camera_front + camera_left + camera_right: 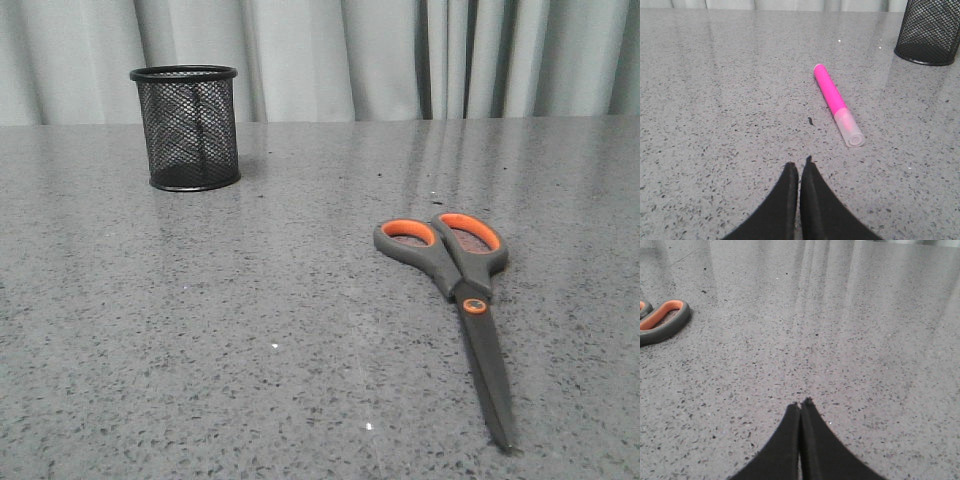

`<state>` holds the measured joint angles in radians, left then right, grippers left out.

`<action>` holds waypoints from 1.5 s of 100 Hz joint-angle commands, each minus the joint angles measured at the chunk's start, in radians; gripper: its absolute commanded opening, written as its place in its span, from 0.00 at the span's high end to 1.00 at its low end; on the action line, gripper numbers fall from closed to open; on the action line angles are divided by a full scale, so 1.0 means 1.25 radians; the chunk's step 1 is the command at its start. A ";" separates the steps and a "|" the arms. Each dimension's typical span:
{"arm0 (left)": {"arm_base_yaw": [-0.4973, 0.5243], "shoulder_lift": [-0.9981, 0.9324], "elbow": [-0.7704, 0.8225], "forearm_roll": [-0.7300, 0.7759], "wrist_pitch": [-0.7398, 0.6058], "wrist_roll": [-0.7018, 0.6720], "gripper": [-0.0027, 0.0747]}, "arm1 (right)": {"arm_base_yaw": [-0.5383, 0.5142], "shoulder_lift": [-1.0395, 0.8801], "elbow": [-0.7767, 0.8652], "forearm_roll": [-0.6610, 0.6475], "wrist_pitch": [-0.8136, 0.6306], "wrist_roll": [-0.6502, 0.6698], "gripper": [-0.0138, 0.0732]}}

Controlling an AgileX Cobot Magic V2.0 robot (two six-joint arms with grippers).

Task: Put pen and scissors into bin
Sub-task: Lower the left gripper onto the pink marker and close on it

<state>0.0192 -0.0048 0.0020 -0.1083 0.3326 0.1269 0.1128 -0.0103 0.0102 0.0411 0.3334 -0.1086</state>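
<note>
The black wire-mesh bin [186, 127] stands upright at the back left of the table; its base also shows in the left wrist view [930, 31]. The scissors [460, 280] lie flat at the right, closed, handles toward the back, blades toward the front. Parts of both orange-lined handles show in the right wrist view. The pink pen [836, 103] lies on the table only in the left wrist view, clear tip nearest the camera. My left gripper [799, 162] is shut and empty, short of the pen. My right gripper [802, 404] is shut and empty, apart from the scissors.
The grey speckled table [250, 340] runs back to a pale curtain [400, 55]. Neither arm shows in the front view.
</note>
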 commanded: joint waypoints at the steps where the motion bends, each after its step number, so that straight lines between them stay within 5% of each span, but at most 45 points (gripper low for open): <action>1: 0.002 -0.024 0.035 -0.009 -0.043 -0.001 0.99 | -0.004 -0.016 0.012 -0.001 -0.028 -0.010 0.92; 54: 0.002 -0.024 0.035 -0.009 -0.043 -0.001 0.99 | -0.004 -0.016 0.012 -0.001 -0.045 -0.010 0.92; 89: 0.002 -0.024 0.035 0.003 -0.053 -0.001 0.99 | -0.004 -0.016 0.011 0.023 -0.405 -0.005 0.92; 99: 0.002 -0.024 0.035 -0.188 -0.137 -0.003 0.99 | -0.004 -0.016 0.011 0.092 -0.477 0.048 0.92; 107: 0.002 -0.024 0.035 -0.417 -0.212 -0.004 0.99 | -0.004 -0.016 0.011 0.139 -0.469 0.048 0.92; 125: 0.002 -0.024 0.035 -0.726 -0.301 -0.004 0.99 | -0.004 -0.016 0.009 0.305 -0.446 0.048 0.92; 143: 0.002 -0.024 0.012 -0.770 -0.306 0.003 0.98 | -0.004 0.002 -0.058 0.308 -0.404 0.048 0.92; 150: 0.002 -0.022 -0.027 -0.703 -0.279 0.040 0.86 | -0.004 0.036 -0.114 0.284 -0.359 0.047 0.89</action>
<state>0.0192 -0.0048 0.0000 -1.0400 -0.0100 0.1354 0.1128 -0.0103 -0.0271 0.4255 -0.0938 -0.0481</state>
